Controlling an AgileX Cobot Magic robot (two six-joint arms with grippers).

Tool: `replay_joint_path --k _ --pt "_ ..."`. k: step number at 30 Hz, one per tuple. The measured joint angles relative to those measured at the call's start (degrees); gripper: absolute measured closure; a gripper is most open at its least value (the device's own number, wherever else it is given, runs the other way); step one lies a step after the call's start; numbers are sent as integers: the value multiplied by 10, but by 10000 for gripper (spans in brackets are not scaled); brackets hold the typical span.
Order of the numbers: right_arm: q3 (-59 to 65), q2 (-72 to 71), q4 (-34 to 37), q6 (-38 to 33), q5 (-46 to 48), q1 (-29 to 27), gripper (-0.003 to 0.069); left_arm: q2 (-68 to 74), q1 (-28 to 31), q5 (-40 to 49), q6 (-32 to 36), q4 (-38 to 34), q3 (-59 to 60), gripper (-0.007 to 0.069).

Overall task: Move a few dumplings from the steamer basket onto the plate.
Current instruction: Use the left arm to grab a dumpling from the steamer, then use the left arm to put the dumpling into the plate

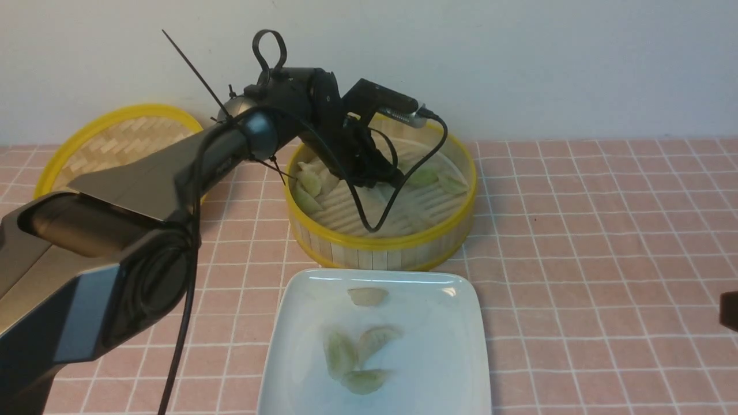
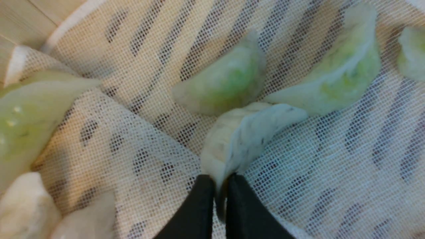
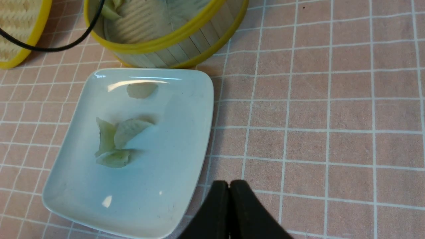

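Dumplings (image 1: 341, 353), four, on plate (image 1: 438, 357), nearest the camera. Three touch in a cluster around 7 o'clock of plate centre, one sits alone at 12 o'clock by the far rim. Plate is glossy white, square with rounded corners, on pink tablecloth (image 1: 605, 242) with white grid lines. Right gripper (image 3: 228, 186) hangs above the cloth on the plate's 3 o'clock side, jaws pressed together, nothing between them. Steamer basket (image 1: 380, 253) is at 12 o'clock of the plate, just beside its far rim. Inside it, white mesh liner (image 2: 332, 172) covers the slatted floor. Left gripper (image 1: 377, 180) is down inside the basket near centre, clenched on the tip of a pale dumpling (image 2: 245, 132) that lies on the mesh, with two greener ones right against it. More dumplings lie at the basket's 9 and 2 o'clock. Woven lid (image 1: 115, 144) with yellow rim is at 10 o'clock of the basket, by the plain off-white wall (image 1: 576, 57).
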Motion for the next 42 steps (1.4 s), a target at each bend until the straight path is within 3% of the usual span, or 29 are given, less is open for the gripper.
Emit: replay_joint_path --k 7,16,18,25,32,36,42 --pt "0 0 1 0 10 0 673 -55 0 48 0 6 0 610" --pt "0 0 2 0 12 0 673 -181 0 245 -2 3 -2 610" --pt "0 0 4 0 12 0 673 -205 0 255 -2 -8 -2 610" --pt "0 0 11 0 12 0 673 -290 -4 256 -18 -50 82 610" --pt "0 0 24 -1 16 0 673 -366 -27 254 -20 -60 336 610" --pt "0 0 24 -4 17 0 673 -355 -37 178 -8 -71 420 610" --pt "0 0 25 -4 17 0 673 -310 -38 69 -4 -72 435 585"
